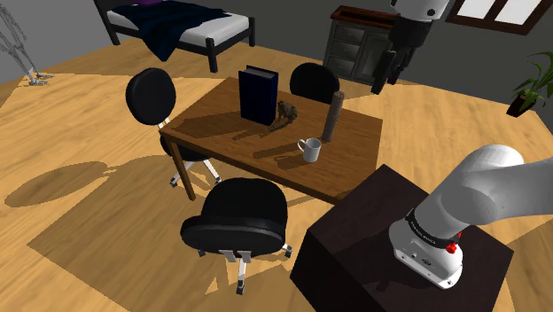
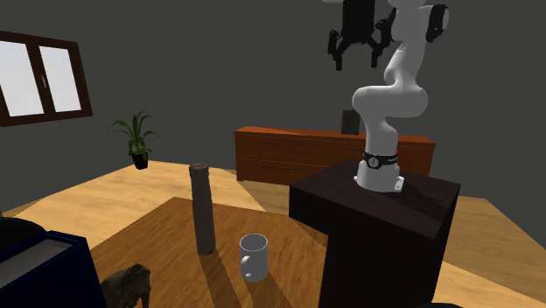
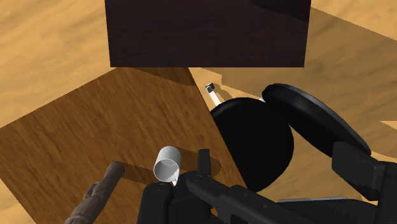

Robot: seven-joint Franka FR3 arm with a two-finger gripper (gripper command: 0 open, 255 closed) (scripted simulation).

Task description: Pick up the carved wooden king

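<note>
Stand (image 1: 354, 239): dark box at the table's (image 1: 359, 155) near edge.
Mug (image 1: 311, 150): white, upright, its mouth facing up, with a pale inside wall.
King (image 1: 331, 115): slim brown post with a wider cap and carved ridges, on the table just beyond the mug.
King's axis: long axis vertical, cap on top.
Figurine (image 1: 285, 113): brown animal, between the king and the book.
Book (image 1: 258, 96): dark blue, standing upright.
Gripper (image 2: 356, 57): high above the table, fingers apart, holding nothing.
</note>
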